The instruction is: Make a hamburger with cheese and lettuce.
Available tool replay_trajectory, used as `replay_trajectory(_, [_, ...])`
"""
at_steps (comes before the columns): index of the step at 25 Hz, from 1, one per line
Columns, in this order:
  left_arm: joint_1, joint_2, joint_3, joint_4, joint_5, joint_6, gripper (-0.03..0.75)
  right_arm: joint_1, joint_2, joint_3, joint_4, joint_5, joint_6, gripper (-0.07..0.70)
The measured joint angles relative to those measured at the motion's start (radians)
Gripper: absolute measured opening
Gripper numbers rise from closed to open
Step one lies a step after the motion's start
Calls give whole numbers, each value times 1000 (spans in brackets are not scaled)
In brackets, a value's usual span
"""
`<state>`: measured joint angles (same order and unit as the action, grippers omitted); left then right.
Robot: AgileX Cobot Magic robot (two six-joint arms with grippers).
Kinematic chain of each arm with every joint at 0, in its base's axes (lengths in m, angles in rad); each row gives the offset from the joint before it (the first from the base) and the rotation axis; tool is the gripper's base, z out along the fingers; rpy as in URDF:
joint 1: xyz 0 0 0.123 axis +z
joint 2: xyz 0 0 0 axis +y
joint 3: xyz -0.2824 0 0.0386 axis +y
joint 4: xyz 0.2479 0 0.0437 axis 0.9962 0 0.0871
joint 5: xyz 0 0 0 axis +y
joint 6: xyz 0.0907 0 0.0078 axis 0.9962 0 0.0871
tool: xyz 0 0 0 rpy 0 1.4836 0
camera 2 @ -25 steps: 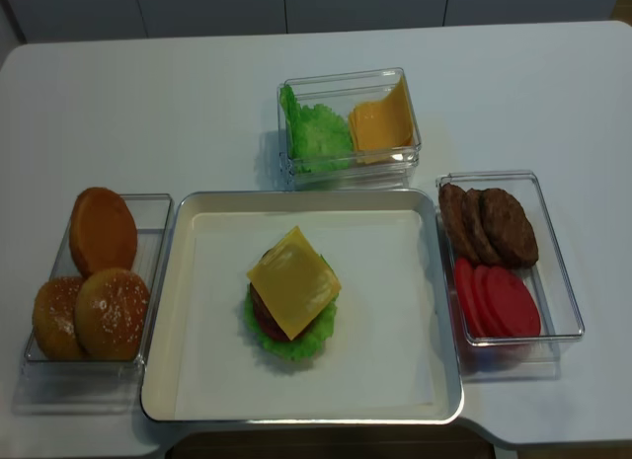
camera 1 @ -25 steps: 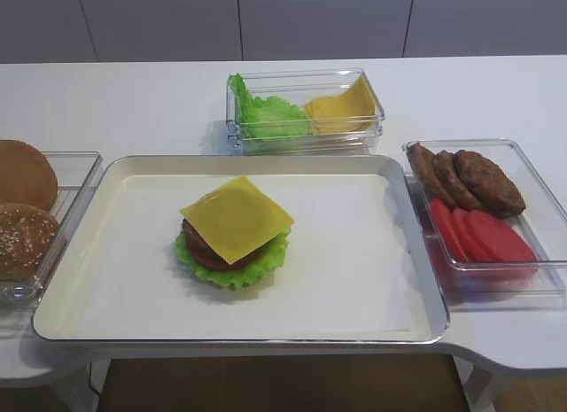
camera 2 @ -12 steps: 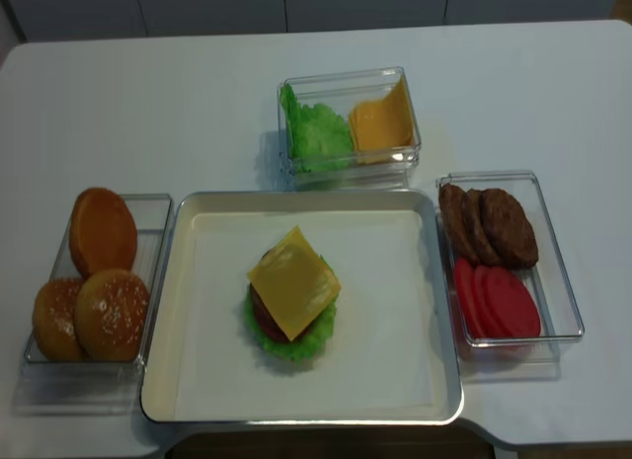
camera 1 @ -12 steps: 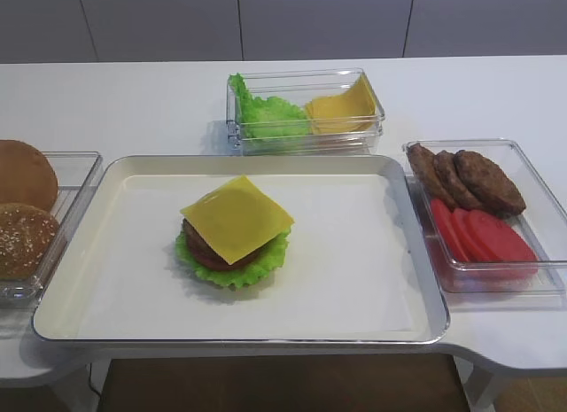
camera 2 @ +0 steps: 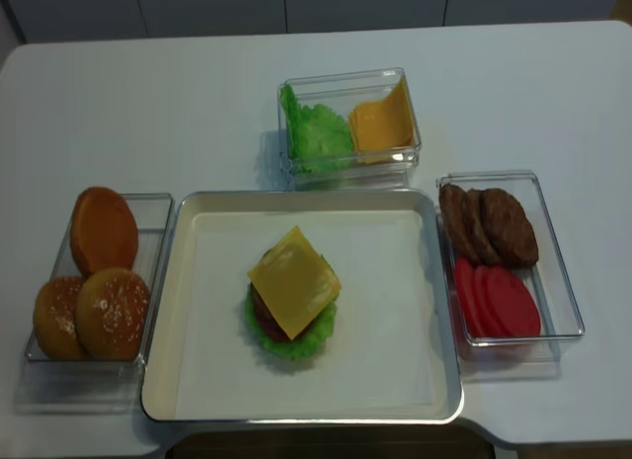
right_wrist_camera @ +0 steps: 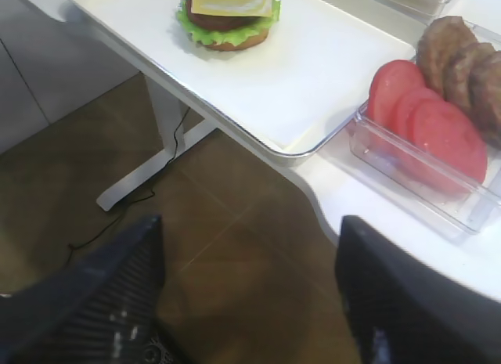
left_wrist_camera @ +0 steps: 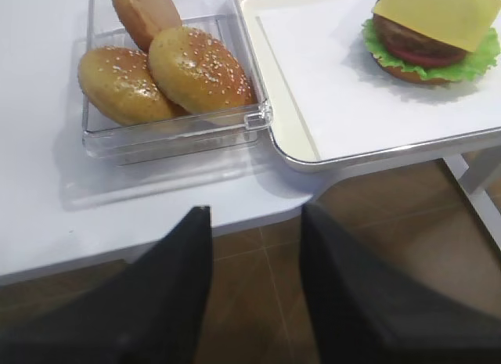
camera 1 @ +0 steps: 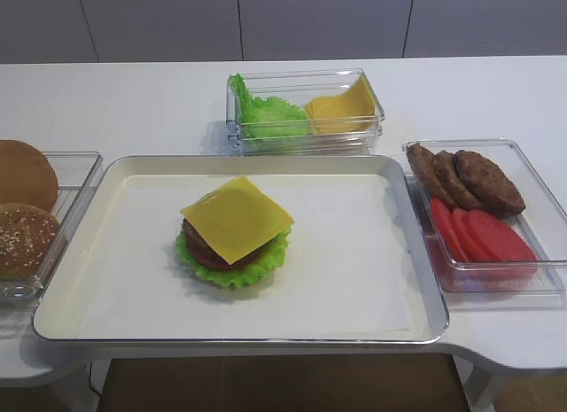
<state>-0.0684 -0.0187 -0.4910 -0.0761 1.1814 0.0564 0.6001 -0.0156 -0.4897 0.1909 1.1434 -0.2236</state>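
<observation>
The hamburger (camera 1: pixel 232 244) sits left of centre on the white tray (camera 1: pixel 354 261): a bun at the bottom, a frilly green lettuce leaf (camera 1: pixel 232 272) on it, a brown patty and a red tomato slice above it, and a square yellow cheese slice (camera 1: pixel 236 215) on top. It also shows in the right wrist view (right_wrist_camera: pixel 227 16) and the left wrist view (left_wrist_camera: pixel 430 35). My left gripper (left_wrist_camera: pixel 256 217) is open and empty, above the table's front edge near the buns. My right gripper (right_wrist_camera: pixel 249 246) is open and empty, above the front right corner. Neither gripper shows in the exterior views.
A clear box at the back holds loose lettuce (camera 1: pixel 270 115) and cheese slices (camera 1: pixel 341 109). A box at the right holds brown patties (camera 1: pixel 465 177) and tomato slices (camera 1: pixel 483 235). A box at the left holds sesame buns (left_wrist_camera: pixel 200 70).
</observation>
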Motion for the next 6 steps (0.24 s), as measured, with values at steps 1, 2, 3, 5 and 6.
replay_trajectory(1, [0,0,0,0,0,0,283,0,0,0,0,0,-2,514])
replay_trajectory(2, [0,0,0,0,0,0,283,0,0,0,0,0,-2,505])
replay_trajectory(3, [0,0,0,0,0,0,283,0,0,0,0,0,-2,495])
replay_trajectory(5, [0,0,0,0,0,0,283,0,0,0,0,0,-2,480])
replay_trajectory(6, [0,0,0,0,0,0,283,0,0,0,0,0,-2,473])
